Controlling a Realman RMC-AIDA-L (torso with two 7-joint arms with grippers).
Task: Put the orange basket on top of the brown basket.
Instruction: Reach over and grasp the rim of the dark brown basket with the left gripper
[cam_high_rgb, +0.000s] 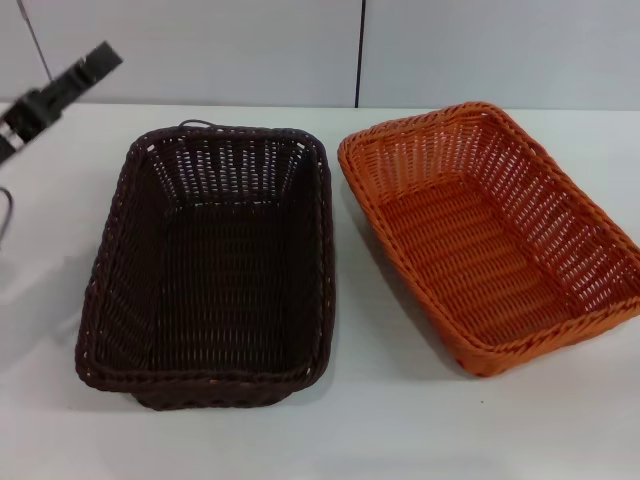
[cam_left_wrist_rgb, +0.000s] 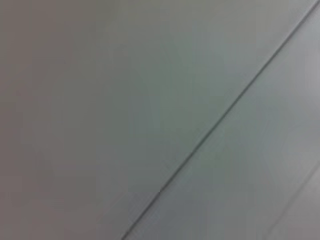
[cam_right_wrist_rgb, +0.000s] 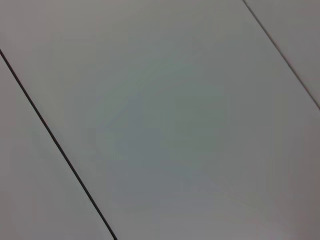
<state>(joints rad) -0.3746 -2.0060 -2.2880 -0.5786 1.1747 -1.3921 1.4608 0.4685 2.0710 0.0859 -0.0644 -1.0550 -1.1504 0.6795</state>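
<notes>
Nothing stacked yet: orange basket (cam_high_rgb: 495, 235) at three o'clock beside brown basket (cam_high_rgb: 210, 265), apart on table (cam_high_rgb: 400, 420), left gripper (cam_high_rgb: 60, 90) at ten o'clock, finger state unclear.

You will find nothing to read here: no text, label, brand, number or sign shows in any view.
</notes>
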